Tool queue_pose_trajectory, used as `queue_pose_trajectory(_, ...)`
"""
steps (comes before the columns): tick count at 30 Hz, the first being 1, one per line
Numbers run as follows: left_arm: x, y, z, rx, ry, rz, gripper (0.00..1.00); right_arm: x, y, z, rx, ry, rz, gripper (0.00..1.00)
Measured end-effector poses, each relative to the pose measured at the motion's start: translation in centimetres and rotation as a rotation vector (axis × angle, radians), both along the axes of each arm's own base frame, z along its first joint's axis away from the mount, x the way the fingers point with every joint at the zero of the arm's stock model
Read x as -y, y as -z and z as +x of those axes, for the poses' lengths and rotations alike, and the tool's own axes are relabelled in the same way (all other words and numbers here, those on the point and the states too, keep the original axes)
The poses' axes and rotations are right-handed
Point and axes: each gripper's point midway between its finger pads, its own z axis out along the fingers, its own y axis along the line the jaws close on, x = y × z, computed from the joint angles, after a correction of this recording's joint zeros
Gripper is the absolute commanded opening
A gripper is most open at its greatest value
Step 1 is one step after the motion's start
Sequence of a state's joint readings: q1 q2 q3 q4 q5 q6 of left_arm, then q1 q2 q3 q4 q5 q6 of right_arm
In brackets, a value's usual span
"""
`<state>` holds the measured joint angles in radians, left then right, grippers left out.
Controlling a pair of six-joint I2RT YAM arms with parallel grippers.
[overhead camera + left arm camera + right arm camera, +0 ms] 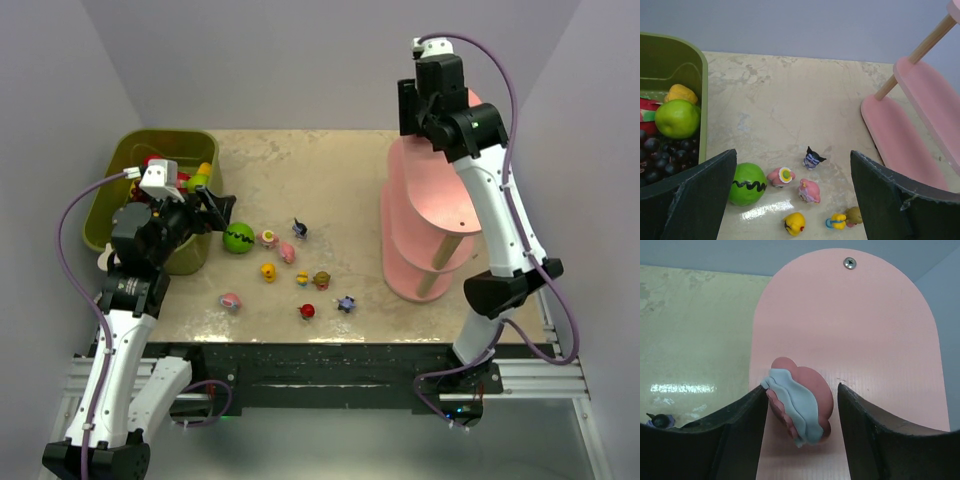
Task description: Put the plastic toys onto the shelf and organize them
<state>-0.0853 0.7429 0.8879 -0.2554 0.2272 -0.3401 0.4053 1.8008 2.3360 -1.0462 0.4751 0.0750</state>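
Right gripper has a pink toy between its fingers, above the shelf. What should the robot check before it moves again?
1. The pink toy is over the top board of the shelf: ok.
2. Bare board around it: ok.
3. Toy sits on the board, not hanging: cannot tell.
4. The right gripper has let go: cannot tell, its fingers hug the toy closely.
5. The left gripper is open over the table toys: ok.
6. All toys shelved: not ok, several lie on the table.

Pink shelf [430, 190], olive-green bin [98, 215], green ball [238, 238] with black zigzag, red-and-pale-blue toy [802, 400].
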Motion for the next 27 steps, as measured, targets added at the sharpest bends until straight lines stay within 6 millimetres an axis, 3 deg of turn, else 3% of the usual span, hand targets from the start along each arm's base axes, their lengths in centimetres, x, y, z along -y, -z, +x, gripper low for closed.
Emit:
queue_pose_trajectory(8, 0.0, 0.0, 0.0, -0.001, 0.002, -0.001, 1.00, 0.2, -2.1, -1.4, 0.059, -0.021, 0.034, 0.54)
queue_pose_trajectory(16, 0.1, 0.1, 0.0, -0.002, 0.004, -0.001, 1.00, 0.0, -1.7, -1.1, 0.062, -0.031, 0.035, 0.53)
queue_pose_trajectory(20, 0.1, 0.1, 0.0, -0.002, 0.004, -0.001, 1.00, -0.1, -1.8, -1.0, 0.068, -0.036, 0.037, 0.37)
queue_pose_trajectory(27, 0.1, 0.2, 0.0, -0.004, 0.004, -0.001, 1.00, -0.3, -1.8, -0.7, 0.077, -0.031, 0.050, 0.33)
